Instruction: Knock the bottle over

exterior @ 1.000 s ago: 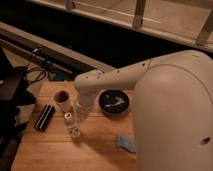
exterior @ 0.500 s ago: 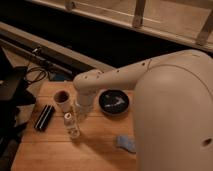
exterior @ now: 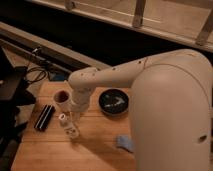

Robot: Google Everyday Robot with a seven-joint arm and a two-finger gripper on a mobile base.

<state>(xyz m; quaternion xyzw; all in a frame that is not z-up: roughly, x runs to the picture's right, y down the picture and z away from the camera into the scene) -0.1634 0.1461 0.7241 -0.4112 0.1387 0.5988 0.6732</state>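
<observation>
The bottle [exterior: 68,126] is small and whitish with a white cap. It stands on the wooden table [exterior: 95,145] left of centre, leaning a little. My gripper [exterior: 78,116] hangs from the white arm just right of the bottle and right up against it; I cannot tell whether they touch. The arm's bulky white body fills the right side of the view.
A brown-and-white cup [exterior: 62,99] stands just behind the bottle. A black rectangular case [exterior: 44,117] lies to its left. A black bowl [exterior: 114,102] sits right of the gripper. A small blue object [exterior: 125,143] lies near the front. Cables and dark gear are beyond the table's left edge.
</observation>
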